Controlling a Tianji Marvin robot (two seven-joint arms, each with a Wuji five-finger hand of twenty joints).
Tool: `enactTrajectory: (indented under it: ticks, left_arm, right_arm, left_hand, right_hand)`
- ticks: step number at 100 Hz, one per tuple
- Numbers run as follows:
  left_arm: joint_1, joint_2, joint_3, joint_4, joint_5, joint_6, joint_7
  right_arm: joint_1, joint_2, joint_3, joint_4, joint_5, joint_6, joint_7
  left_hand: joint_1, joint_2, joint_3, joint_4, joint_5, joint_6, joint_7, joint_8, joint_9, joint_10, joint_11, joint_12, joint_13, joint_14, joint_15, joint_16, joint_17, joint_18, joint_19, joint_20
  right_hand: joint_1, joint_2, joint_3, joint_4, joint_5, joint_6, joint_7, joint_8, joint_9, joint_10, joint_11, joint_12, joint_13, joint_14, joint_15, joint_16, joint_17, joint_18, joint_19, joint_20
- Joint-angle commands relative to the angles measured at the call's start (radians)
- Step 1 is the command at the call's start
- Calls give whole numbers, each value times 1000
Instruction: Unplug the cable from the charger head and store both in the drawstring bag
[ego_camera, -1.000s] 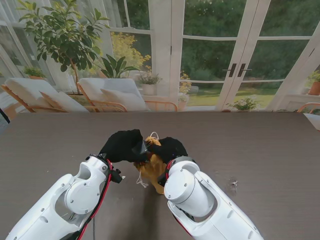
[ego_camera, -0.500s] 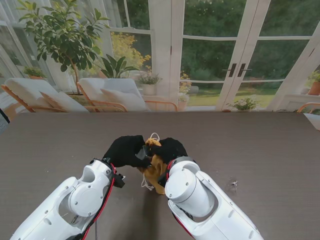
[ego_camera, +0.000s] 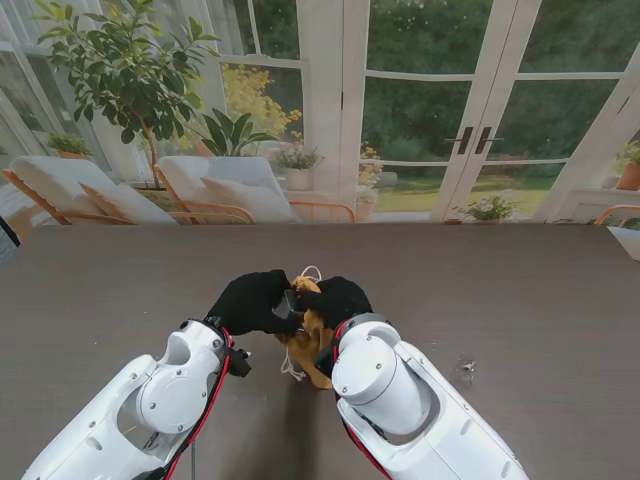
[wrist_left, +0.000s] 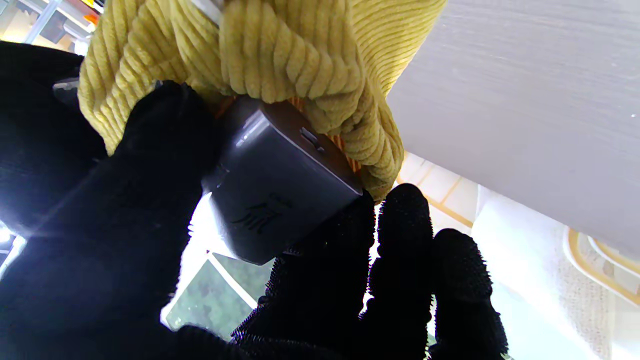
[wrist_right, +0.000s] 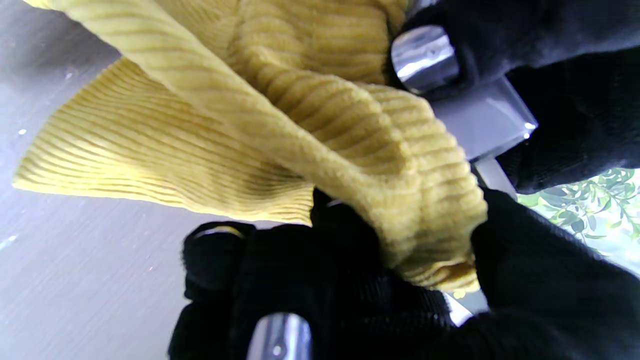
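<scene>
A yellow corduroy drawstring bag hangs between my two black-gloved hands over the middle of the table. My left hand is shut on the dark grey charger head, pressing it against the bag's mouth. One corner of the charger head also shows beside the fabric in the right wrist view. My right hand is shut on the bag's rolled rim, holding it up. A white drawstring loops out on the far side of the bag. The cable is not visible in any view.
The dark brown table stretches wide on both sides of the hands. A small pale speck lies on the table to the right of my right forearm. Beyond the far edge are glass doors, plants and lounge chairs.
My left hand has come down slightly, keeping the charger head against the bag's mouth. The right hand and bag have barely shifted.
</scene>
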Motion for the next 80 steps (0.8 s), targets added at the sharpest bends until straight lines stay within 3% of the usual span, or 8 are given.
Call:
enactTrajectory:
  ticks: [1, 11, 31, 44, 54, 80]
  left_arm:
    - [-3, -6, -1, -20, -15, 13, -30]
    - [-6, -4, -1, -27, -17, 19, -42]
    - [-7, -4, 1, -23, -17, 23, -43]
    - [-9, -6, 7, -16, -26, 25, -42]
    - [-8, -6, 8, -16, -29, 24, -42]
    - [2, -6, -2, -34, -33, 23, -40]
  right_arm:
    - [-8, -2, -4, -11, 3, -8, 18]
    - [-8, -1, -6, -12, 3, -13, 19]
    - [-10, -4, -5, -15, 14, -16, 16]
    - [-11, -3, -4, -16, 19, -17, 19]
    - [-14, -2, -2, -19, 24, -17, 21]
    - [-18, -2, 0, -22, 36, -16, 23]
  left_hand:
    - [189, 190, 130, 82, 38, -91, 171, 109, 36, -39, 22, -7, 33, 30, 28, -2, 17, -6, 5, 12]
    - [186, 195, 127, 83, 23, -84, 152, 99, 32, -35, 8, -10, 49, 23, 30, -7, 33, -4, 11, 10]
    - [178, 182, 126, 83, 6, -48, -18, 27, 17, -25, -19, -29, 67, 17, 37, -17, 48, 0, 19, 1]
    - [106, 203, 195, 86, 40, 16, -371, -61, -23, -4, -28, -77, 67, 19, 35, -25, 45, 6, 21, -10]
    - [105, 204, 197, 87, 51, 42, -504, -116, -24, 0, -26, -90, 74, 21, 35, -25, 48, 10, 21, -10]
    - [145, 193, 189, 85, 71, 84, -634, -180, 11, 0, -47, -86, 134, 1, 59, -27, 110, 23, 51, -19]
  right_hand:
    - [35, -31, 20, -32, 40, 141, 56, 12, 92, 104, -12, 10, -13, -167, 60, -5, 517, 12, 116, 44]
    - [35, -30, 20, -34, 40, 141, 56, 12, 92, 104, -12, 11, -13, -167, 60, -5, 517, 12, 116, 44]
    - [37, -32, 20, -36, 40, 143, 55, 11, 92, 106, -13, 11, -13, -167, 60, -5, 517, 12, 116, 44]
    - [38, -32, 19, -38, 40, 145, 54, 11, 92, 105, -13, 12, -13, -166, 61, -5, 517, 13, 116, 44]
    - [40, -33, 19, -39, 40, 145, 54, 11, 92, 106, -13, 12, -14, -163, 61, -5, 517, 15, 116, 44]
    - [41, -34, 20, -42, 40, 146, 54, 11, 92, 109, -14, 12, -14, -164, 62, -6, 517, 18, 116, 44]
